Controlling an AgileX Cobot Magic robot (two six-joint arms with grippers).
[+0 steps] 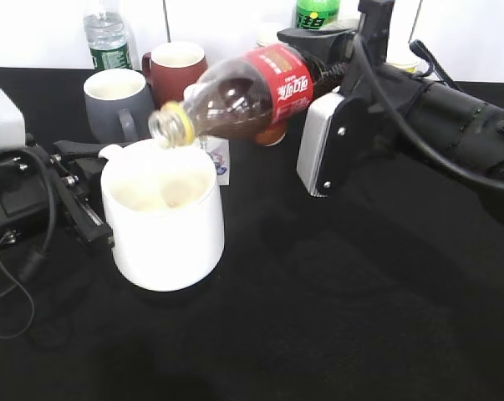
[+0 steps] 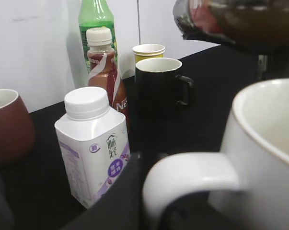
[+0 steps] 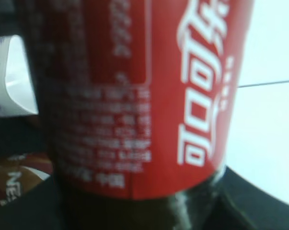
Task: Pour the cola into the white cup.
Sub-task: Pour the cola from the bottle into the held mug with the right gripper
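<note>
The right pincer [image 1: 318, 79] is clamped on the cola [image 1: 243, 98], tipped mouth-down over the white cup [image 1: 164, 219]; the left pincer [image 1: 97, 205] seemingly pinches the cup's handle [image 2: 187, 175].

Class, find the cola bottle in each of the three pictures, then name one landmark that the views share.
Exterior view: cola bottle tilted at upper centre, mouth over the white mug.
Left wrist view: top right corner.
Right wrist view: red label fills the frame.
Shared landmark: small milk carton.
</note>
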